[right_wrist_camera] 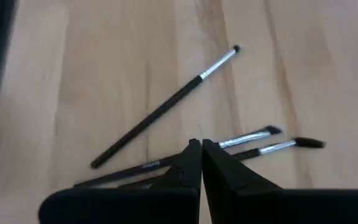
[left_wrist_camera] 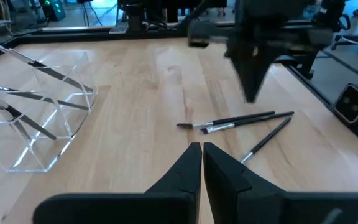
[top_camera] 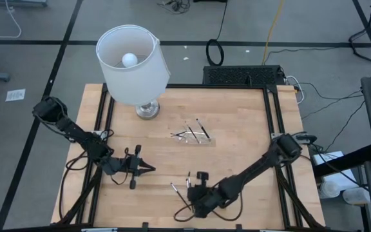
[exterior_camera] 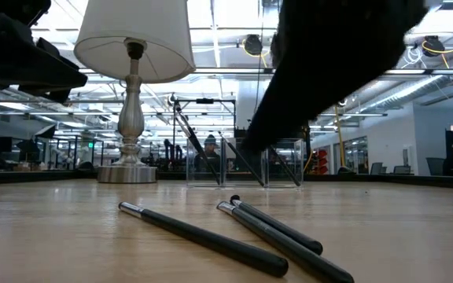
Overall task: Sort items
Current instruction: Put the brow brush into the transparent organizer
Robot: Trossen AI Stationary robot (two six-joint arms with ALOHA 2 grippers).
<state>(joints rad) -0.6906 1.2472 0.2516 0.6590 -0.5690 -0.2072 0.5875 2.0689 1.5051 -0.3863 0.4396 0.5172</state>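
done: some items point(top_camera: 195, 132) sit in clear tray point(top_camera: 206, 140)
left: three loose sticks point(right_wrist_camera: 166, 109) just under right gripper point(right_wrist_camera: 196, 144), closed, empty
left gripper point(left_wrist_camera: 197, 148): closed, empty, idle

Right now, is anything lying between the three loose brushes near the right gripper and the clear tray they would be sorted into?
Nothing visible does. The three loose brushes lie on bare wood near the right gripper, whose fingers are shut. The tabletop between them and the clear tray shows no object. The lamp stands off to one side, and the left gripper waits apart.

Open-plan lab, ceiling ducts point(exterior_camera: 447, 82), desks, floor cables point(top_camera: 272, 32)
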